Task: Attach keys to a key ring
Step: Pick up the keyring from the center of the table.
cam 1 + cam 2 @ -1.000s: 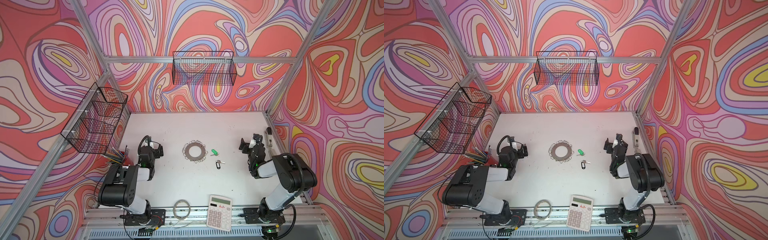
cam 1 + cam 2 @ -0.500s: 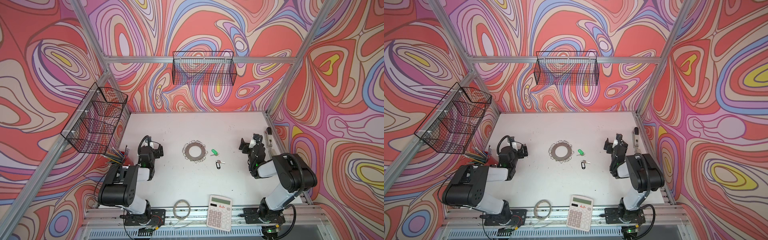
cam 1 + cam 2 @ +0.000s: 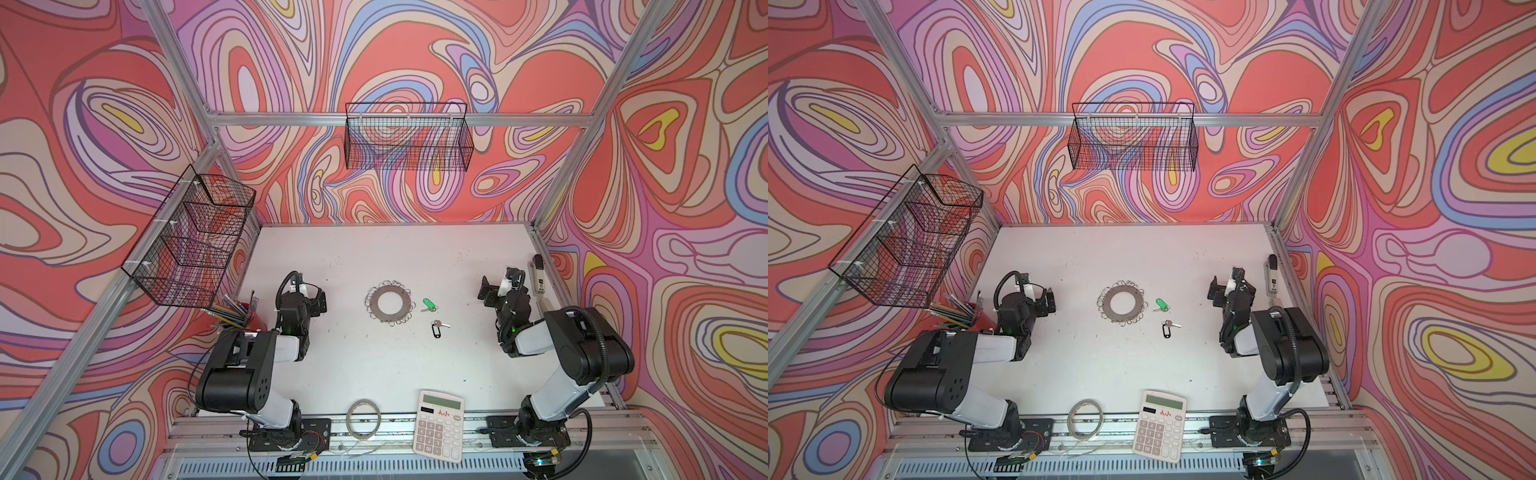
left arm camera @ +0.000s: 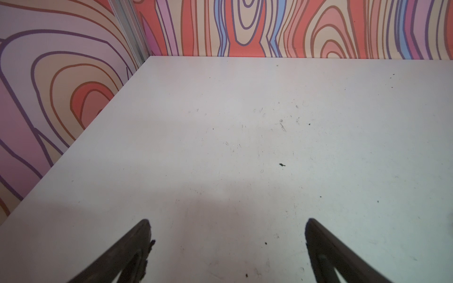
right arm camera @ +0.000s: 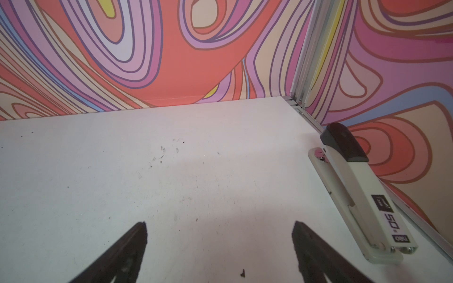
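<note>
The key ring (image 3: pixel 405 302) (image 3: pixel 1138 302), a flat grey disc fringed with wire clips, lies flat at the middle of the white table. Just right of it lies the green-tagged key (image 3: pixel 429 304) (image 3: pixel 1161 304). The black-tagged key (image 3: pixel 436 329) (image 3: pixel 1167 329) lies a little nearer the front. My left gripper (image 3: pixel 309 291) (image 4: pixel 226 235) hovers above the table at the left, open and empty, well apart from the ring. At the right, my right gripper (image 3: pixel 498 284) (image 5: pixel 219 235) is also open and empty. Both wrist views show only bare table between the fingers.
A white stapler (image 3: pixel 537 276) (image 5: pixel 360 193) lies by the right wall beside my right gripper. A calculator (image 3: pixel 439 424) and a thin tape hoop (image 3: pixel 364 418) sit at the front edge. A red pencil cup (image 3: pixel 245 316) stands at the left, and wire baskets (image 3: pixel 191 241) hang on the walls.
</note>
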`<action>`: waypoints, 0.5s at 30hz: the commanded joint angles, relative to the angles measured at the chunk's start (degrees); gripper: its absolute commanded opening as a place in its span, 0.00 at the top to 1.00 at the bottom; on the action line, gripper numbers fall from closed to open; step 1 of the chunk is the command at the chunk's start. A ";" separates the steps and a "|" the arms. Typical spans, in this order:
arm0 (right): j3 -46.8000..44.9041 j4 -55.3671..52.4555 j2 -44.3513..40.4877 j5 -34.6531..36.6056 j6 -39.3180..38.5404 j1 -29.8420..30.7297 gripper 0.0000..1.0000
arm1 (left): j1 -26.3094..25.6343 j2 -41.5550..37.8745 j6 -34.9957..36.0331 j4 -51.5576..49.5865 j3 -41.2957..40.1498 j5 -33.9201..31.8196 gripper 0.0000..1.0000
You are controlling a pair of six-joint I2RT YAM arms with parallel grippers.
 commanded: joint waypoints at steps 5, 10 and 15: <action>0.43 1.69 0.70 0.64 -0.59 -0.20 0.05 | 0.34 0.17 0.83 1.32 0.58 -0.19 0.00; 2.09 -6.45 -5.11 3.15 -0.10 -0.13 0.14 | 0.27 -7.38 0.44 -10.38 3.68 -1.11 0.00; 16.48 -38.15 -12.22 -1.65 5.44 -0.16 0.17 | 0.27 -12.90 -5.56 -34.22 15.22 -2.26 0.15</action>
